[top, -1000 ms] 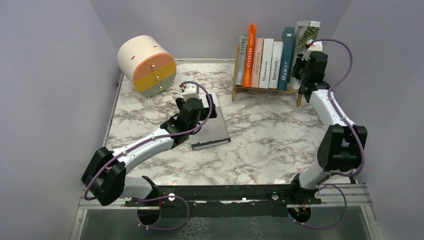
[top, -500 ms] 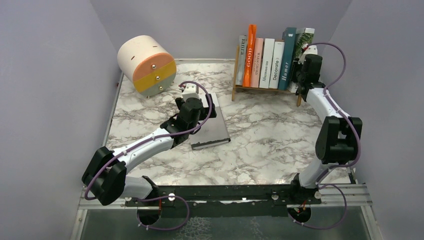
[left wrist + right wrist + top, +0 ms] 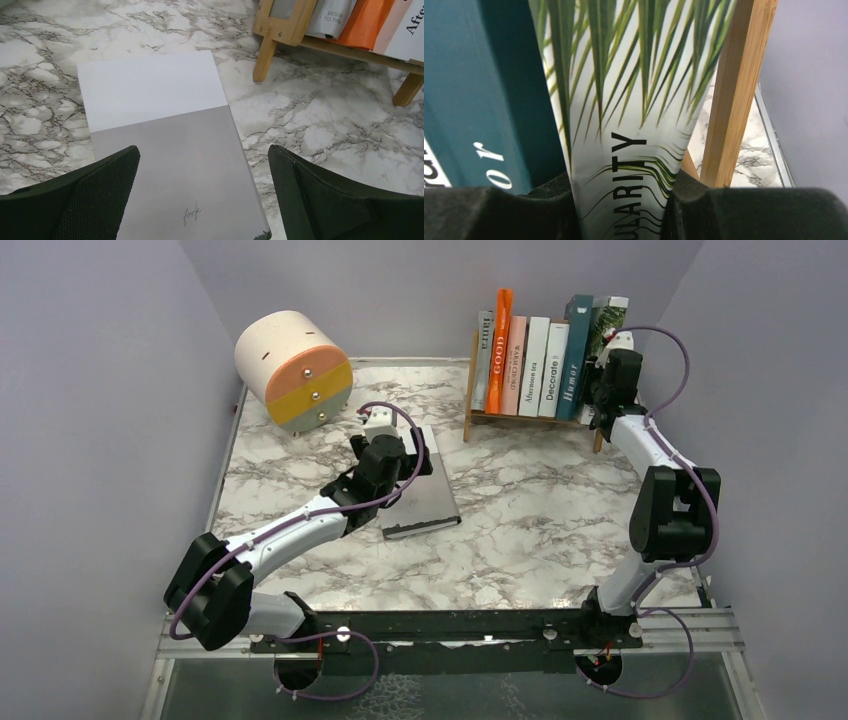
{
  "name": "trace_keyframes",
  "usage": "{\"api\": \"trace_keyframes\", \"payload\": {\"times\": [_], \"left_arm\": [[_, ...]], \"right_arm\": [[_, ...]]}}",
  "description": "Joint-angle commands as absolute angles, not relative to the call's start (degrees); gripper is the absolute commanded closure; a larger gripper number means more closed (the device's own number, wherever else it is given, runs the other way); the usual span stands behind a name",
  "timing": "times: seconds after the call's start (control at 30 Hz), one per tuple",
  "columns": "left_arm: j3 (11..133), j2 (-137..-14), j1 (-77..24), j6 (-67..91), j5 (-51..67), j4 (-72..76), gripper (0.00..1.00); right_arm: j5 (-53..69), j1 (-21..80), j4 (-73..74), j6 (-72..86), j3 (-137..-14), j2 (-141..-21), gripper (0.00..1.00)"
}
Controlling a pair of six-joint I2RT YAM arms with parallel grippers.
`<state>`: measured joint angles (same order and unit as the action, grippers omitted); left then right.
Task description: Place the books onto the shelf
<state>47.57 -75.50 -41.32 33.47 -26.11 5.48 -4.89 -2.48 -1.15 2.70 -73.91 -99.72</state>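
A grey-and-white book [image 3: 430, 502] lies flat on the marble table. My left gripper [image 3: 400, 472] hovers over it, open, jaws either side of its grey half [image 3: 202, 195] without touching it. Several books [image 3: 530, 365] stand upright on the light-wood shelf [image 3: 528, 420] at the back right. My right gripper [image 3: 608, 380] is shut on the lower spine of a palm-leaf book [image 3: 624, 100], which stands at the shelf's right end between the teal book [image 3: 474, 100] and the wooden end frame [image 3: 736, 90].
A round cream, orange and yellow drawer drum [image 3: 295, 370] sits at the back left. The shelf's left leg [image 3: 265, 60] stands just beyond the flat book. Lavender-grey walls close in on both sides and behind.
My right gripper has carried the palm-leaf book left and down, from a tilt into an upright place beside the teal book. The left arm has stayed still.
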Motion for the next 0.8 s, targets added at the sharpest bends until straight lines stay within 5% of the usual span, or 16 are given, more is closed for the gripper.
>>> {"api": "trace_keyframes", "payload": {"times": [0.0,0.17,0.5,0.77], "left_arm": [[48.69,-75.89,-40.96,32.96,-24.67,6.49,0.02],[48.64,-75.84,-40.7,32.96,-24.49,6.6,0.02],[48.43,-75.43,-40.34,32.89,-24.4,6.59,0.02],[48.0,-75.04,-40.19,32.88,-23.97,7.0,0.02]], "right_arm": [[-3.34,-2.37,-3.03,4.22,-75.83,-101.88,0.99],[-2.82,-2.37,-2.72,5.09,-76.54,-102.32,0.93],[-2.41,-2.37,-2.46,6.84,-76.48,-100.17,0.51],[-2.92,-2.37,-1.75,7.76,-76.26,-97.26,0.41]]}}
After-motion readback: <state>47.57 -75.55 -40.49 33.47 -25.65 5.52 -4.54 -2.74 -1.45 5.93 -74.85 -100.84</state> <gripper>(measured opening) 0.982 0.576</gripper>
